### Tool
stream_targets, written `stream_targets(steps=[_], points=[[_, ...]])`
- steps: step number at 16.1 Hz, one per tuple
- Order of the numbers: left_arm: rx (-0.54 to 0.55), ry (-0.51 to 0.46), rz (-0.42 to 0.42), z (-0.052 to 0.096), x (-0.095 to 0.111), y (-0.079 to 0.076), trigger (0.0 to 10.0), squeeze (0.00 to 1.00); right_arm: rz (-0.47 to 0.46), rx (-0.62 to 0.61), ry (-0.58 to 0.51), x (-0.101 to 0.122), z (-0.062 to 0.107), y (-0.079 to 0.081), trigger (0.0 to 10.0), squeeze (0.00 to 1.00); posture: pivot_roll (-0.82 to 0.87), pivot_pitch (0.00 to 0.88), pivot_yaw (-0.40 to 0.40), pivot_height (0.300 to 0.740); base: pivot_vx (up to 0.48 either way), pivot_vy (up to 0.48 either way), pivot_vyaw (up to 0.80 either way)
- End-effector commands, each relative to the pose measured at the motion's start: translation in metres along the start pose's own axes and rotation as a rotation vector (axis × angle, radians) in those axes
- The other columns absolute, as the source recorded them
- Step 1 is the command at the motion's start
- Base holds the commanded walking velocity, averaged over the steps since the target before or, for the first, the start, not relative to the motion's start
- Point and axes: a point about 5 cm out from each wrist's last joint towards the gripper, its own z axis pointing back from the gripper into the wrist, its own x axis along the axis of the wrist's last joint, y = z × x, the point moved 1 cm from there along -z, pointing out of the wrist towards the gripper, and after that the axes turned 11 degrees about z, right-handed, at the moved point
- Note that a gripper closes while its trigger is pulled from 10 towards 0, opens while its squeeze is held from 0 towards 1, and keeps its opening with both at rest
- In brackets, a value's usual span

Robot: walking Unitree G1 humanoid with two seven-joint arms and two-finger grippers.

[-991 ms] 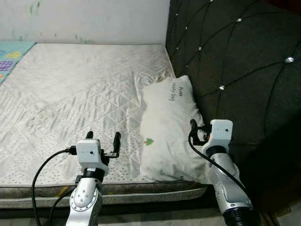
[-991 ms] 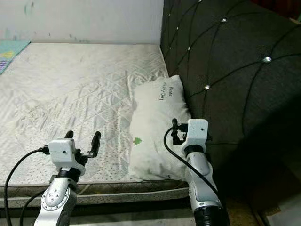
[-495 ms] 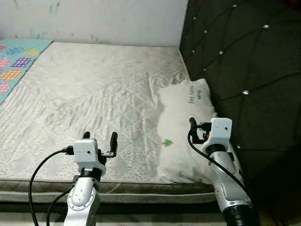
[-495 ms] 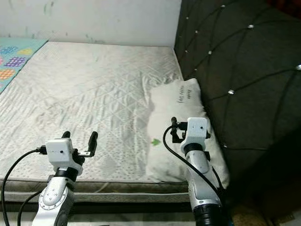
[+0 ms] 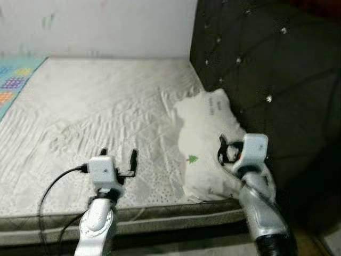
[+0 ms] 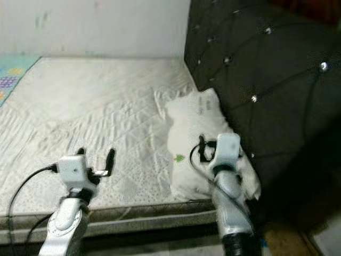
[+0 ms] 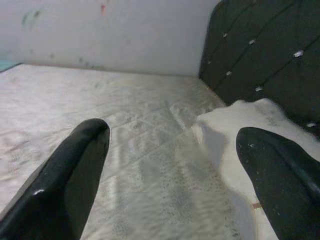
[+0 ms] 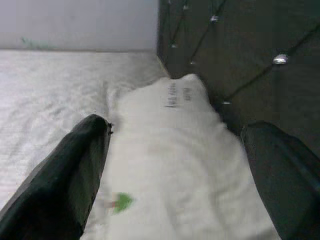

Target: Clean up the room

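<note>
On mattress point(image 5: 96, 106), pillow point(image 5: 205, 144) touches headboard point(image 5: 266, 69).

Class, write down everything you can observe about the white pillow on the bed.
The pillow is white, soft and somewhat crumpled, seemingly fabric, with a small green mark near its lower end and dark lettering near its top. It lies flat on the quilted mattress, lengthwise along the dark tufted headboard, which its right edge seems to touch; its lower end reaches the mattress's front edge. The right gripper, fingers open, is above its lower end; contact cannot be judged.

Dark tufted headboard point(image 5: 266, 64), white wall point(image 5: 106, 26)
</note>
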Motion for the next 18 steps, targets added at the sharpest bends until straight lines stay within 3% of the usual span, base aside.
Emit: stream_targets(steps=[1, 18], points=[[-0.003, 0.001, 0.006, 0.0000, -0.0001, -0.0009, 10.0, 0.00, 0.008, 0.003, -0.020, 0.0064, -0.0028, -0.0018, 10.0, 0.00, 0.07, 0.000, -0.013, 0.740, 0.000, 0.420, 0.00], [0.007, 0.006, 0.020, -0.0027, -0.0036, -0.0022, 10.0, 0.00, 0.052, 0.034, -0.046, 0.0109, -0.0055, 0.0008, 10.0, 0.00, 0.05, 0.002, -0.016, 0.740, 0.000, 0.418, 0.00]])
